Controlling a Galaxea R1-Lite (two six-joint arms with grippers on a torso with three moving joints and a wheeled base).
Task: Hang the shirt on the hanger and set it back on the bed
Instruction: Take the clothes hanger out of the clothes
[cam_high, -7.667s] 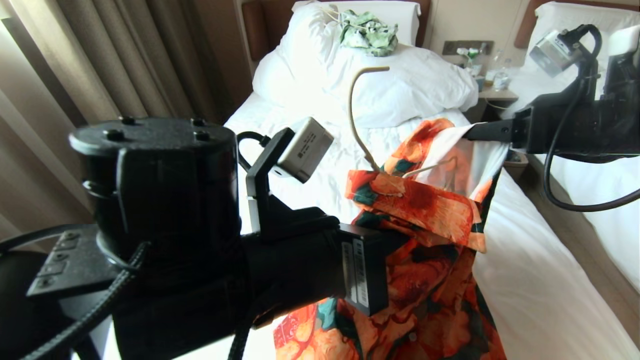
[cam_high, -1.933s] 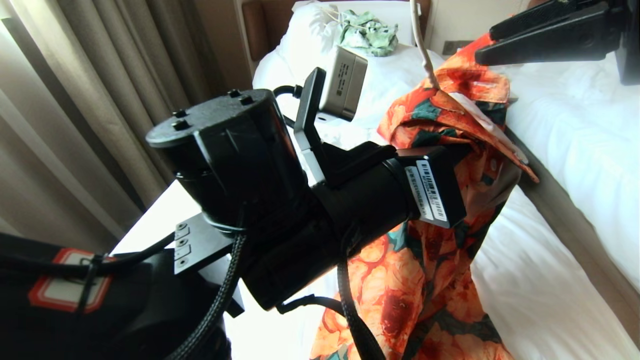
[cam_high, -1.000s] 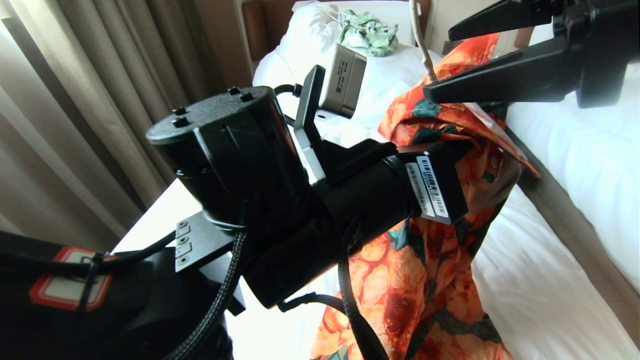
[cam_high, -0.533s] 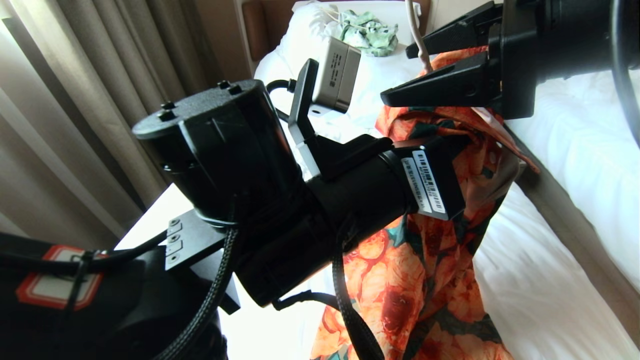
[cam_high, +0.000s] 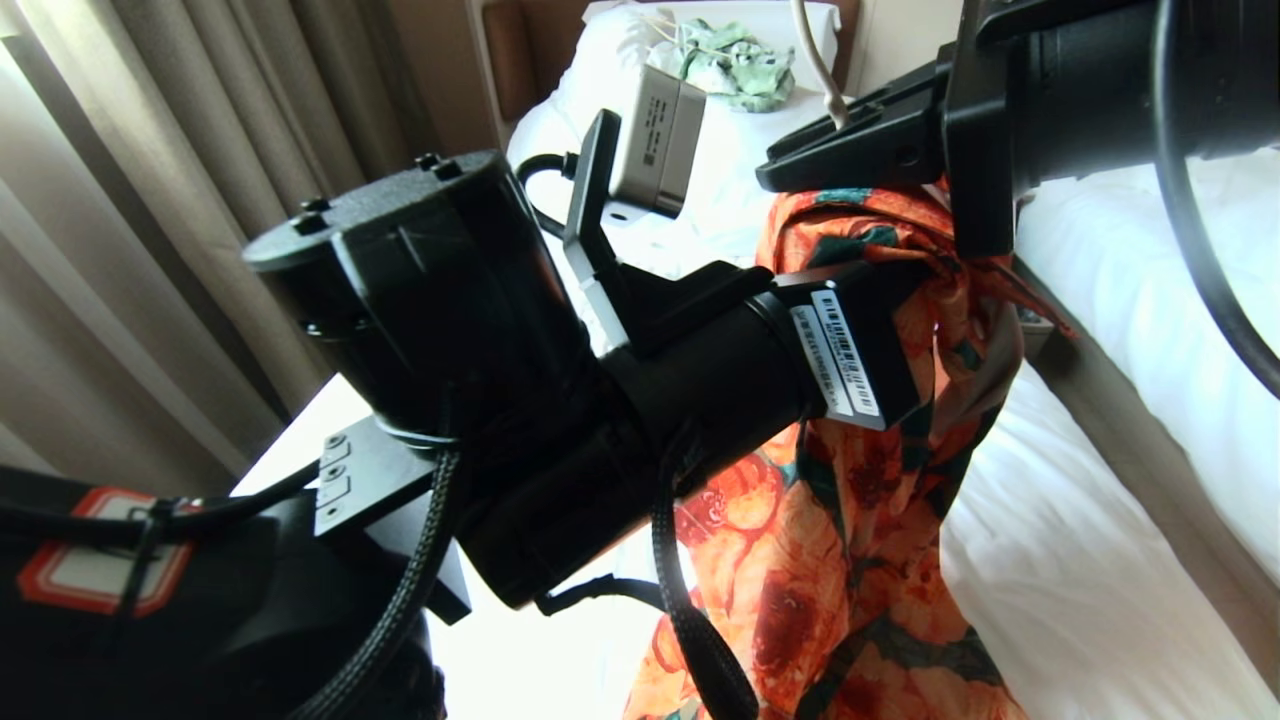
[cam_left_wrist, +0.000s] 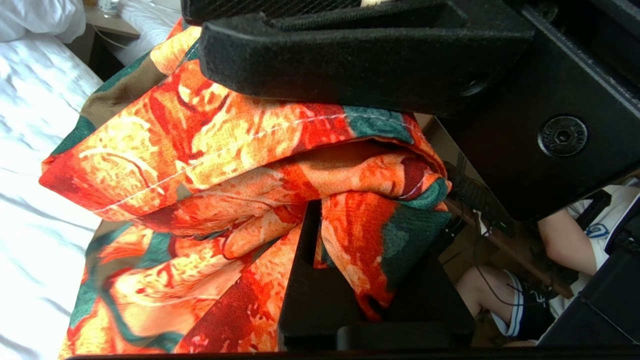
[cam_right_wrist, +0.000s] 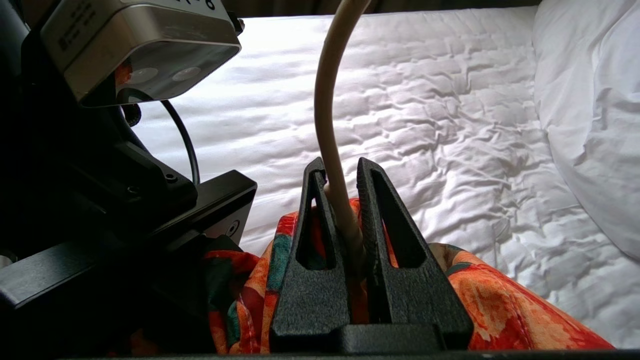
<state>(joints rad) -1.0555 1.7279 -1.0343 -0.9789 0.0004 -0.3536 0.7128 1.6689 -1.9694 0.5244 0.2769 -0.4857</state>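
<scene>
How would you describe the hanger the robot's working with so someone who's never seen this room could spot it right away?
Start at the bed with the wrinkled white sheet; the orange-flowered shirt hangs above it between both arms. Rising from the shirt's top is the hanger, a thin cream-white stem pinched by the right gripper. Unlike the pale hanger by the green-and-white garment on the pillow, this one is held aloft.

Left arm fills most of the shot, its tool (cam_high: 915, 290) buried in the orange-flowered shirt (cam_high: 850, 560), which hangs bunched above the bed (cam_high: 1080, 600). The right tool (cam_high: 800, 170) comes in from the upper right, pinched on the cream hanger (cam_high: 815, 60) stem right at the top of the shirt. A pale green garment (cam_high: 725, 60) lies on the far pillows, curtains (cam_high: 150, 200) on the left.
</scene>
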